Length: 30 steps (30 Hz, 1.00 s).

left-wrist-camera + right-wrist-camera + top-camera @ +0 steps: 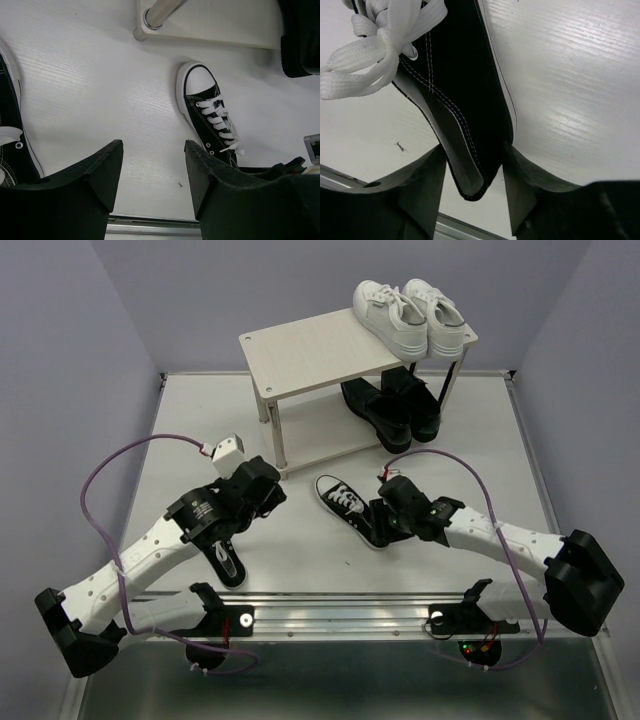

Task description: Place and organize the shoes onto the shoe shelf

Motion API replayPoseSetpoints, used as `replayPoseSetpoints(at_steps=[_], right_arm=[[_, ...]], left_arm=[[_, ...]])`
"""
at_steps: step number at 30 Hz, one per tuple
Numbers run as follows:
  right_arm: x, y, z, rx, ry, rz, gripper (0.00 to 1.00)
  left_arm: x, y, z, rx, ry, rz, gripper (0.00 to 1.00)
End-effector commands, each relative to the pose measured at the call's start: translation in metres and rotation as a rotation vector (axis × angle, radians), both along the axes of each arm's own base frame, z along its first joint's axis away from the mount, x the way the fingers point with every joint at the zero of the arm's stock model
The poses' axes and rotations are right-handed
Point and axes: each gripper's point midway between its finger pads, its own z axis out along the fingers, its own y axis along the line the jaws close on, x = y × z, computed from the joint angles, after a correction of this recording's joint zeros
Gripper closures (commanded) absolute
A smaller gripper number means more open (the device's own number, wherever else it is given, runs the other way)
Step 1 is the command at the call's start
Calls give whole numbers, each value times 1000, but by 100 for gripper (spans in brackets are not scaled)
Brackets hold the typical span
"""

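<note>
The right gripper (472, 150) pinches the heel wall of the small black canvas sneaker (465, 100), likely for lifting. The left gripper (153, 145) hangs spread, empty.

The left hand (152, 152) hangs over the white counter (100, 90), fingers apart with nothing between; just ahead lies a black canvas sneaker (210, 117), toe toward the shoe shelf (225, 25); a second black sneaker (12, 130) shows at the left edge.
</note>
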Motion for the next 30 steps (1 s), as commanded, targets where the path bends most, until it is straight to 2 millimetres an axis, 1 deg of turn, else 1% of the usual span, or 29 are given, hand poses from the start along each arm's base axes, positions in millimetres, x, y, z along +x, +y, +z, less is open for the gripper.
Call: replayPoseSetpoints(at_steps=[1, 3, 4, 5, 6, 9, 11, 12, 13, 16, 17, 19, 20, 22, 23, 27, 30], right_arm=[[11, 16, 14, 23, -57, 26, 56], [11, 17, 14, 16, -62, 31, 72], [11, 17, 14, 12, -63, 25, 88], [11, 16, 15, 10, -64, 24, 94], [12, 18, 20, 14, -75, 23, 98], [13, 16, 29, 17, -92, 12, 99], [16, 18, 50, 54, -130, 9, 99], [15, 16, 49, 47, -127, 8, 99], [16, 17, 63, 71, -151, 2, 99], [19, 14, 84, 92, -194, -20, 99], [20, 13, 96, 107, -211, -31, 99], [24, 8, 107, 102, -235, -62, 99], [25, 6, 115, 103, -245, -72, 99], [28, 5, 123, 102, -261, -90, 99], [31, 7, 131, 111, -273, -94, 99], [39, 11, 143, 117, -296, -100, 99], [52, 17, 157, 123, -328, -129, 99]], left_arm=[[2, 6, 7, -10, -37, 19, 37], [1, 7, 6, -9, -36, 20, 37], [1, 8, 6, -12, -38, 21, 37], [1, 9, 6, -11, -39, 22, 37], [0, 9, 6, -9, -38, 23, 37], [0, 11, 7, -10, -42, 26, 37], [1, 11, 8, -7, -46, 27, 38], [1, 11, 8, -5, -47, 25, 38], [2, 11, 10, -3, -50, 25, 38], [3, 11, 14, 8, -51, 21, 38], [4, 11, 17, 16, -53, 23, 38], [5, 11, 22, 16, -61, 26, 38], [5, 12, 23, 20, -64, 27, 38], [6, 13, 27, 22, -71, 29, 38], [6, 13, 28, 24, -71, 30, 38], [5, 14, 28, 31, -64, 28, 38], [4, 14, 29, 25, -68, 25, 38]])
